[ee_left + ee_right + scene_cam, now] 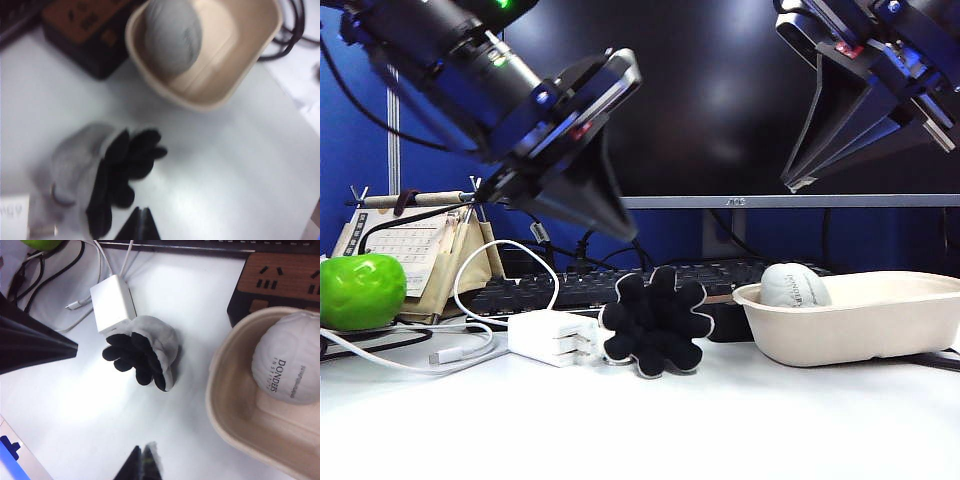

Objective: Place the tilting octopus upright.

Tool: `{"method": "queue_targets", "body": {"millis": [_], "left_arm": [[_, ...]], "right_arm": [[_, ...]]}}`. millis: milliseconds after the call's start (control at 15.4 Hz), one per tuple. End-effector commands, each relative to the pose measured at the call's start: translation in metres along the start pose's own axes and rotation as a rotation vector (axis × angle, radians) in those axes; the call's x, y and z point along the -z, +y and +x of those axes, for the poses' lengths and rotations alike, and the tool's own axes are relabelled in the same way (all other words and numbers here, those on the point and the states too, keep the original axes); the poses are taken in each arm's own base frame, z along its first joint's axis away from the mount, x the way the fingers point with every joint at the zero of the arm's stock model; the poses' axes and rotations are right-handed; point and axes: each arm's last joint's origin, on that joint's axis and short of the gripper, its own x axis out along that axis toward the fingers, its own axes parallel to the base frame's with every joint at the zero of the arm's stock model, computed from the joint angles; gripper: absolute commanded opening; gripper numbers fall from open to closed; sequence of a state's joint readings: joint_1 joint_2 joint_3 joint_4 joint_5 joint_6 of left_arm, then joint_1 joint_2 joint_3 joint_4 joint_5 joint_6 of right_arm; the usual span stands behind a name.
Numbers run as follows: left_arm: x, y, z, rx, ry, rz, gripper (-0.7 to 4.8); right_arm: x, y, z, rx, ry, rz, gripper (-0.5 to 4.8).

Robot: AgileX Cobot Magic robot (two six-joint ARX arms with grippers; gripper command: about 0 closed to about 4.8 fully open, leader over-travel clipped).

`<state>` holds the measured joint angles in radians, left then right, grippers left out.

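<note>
White surface carries everything; the octopus (655,322) lies tipped on its side, black underside facing the exterior camera, touching the white charger (547,337) and near the beige bowl (865,335). My left jaws (620,228) hang above the octopus, pressed together, holding nothing; my right jaws (798,184) hover high over the bowl, likewise together. From my left wrist, the octopus (95,172) sits just ahead of my tips. From my right wrist, it (145,351) leans against the charger (112,301), probably why it stays tilted.
</note>
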<state>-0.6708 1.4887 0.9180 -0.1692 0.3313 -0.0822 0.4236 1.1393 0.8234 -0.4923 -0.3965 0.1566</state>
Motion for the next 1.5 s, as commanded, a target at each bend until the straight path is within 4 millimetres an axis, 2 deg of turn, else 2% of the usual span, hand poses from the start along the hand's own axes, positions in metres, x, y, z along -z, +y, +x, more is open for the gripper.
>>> {"method": "queue_targets", "body": {"millis": [65,390,585,715,976,1171,1236,1496], "left_arm": [[-0.008,-0.003,-0.001,0.016,-0.068,0.031,-0.06],[-0.011,-0.004,-0.001,0.018,-0.108,0.048,-0.06],[-0.011,0.000,-0.001,-0.138,-0.119,0.038,-0.05],[-0.009,0.002,0.002,-0.167,-0.101,0.031,-0.05],[0.008,0.012,0.026,-0.171,0.028,-0.001,-0.05],[0.010,0.013,0.030,-0.172,0.046,-0.005,-0.02],[0.010,0.013,0.030,-0.173,0.040,-0.004,0.40],[0.009,0.013,0.030,-0.170,0.036,-0.001,0.57]], "right_arm": [[0.001,0.000,0.002,-0.005,0.014,0.005,0.05],[0.004,-0.005,0.011,0.006,0.077,0.032,0.05],[0.004,-0.008,0.019,0.009,0.099,0.041,0.05],[0.004,-0.008,0.019,0.008,0.095,0.039,0.05],[0.004,-0.008,0.019,0.007,0.095,0.039,0.05],[0.004,-0.008,0.019,0.007,0.094,0.039,0.05],[0.004,-0.008,0.019,0.007,0.094,0.039,0.05],[0.004,-0.008,0.019,0.007,0.094,0.039,0.05]]}}
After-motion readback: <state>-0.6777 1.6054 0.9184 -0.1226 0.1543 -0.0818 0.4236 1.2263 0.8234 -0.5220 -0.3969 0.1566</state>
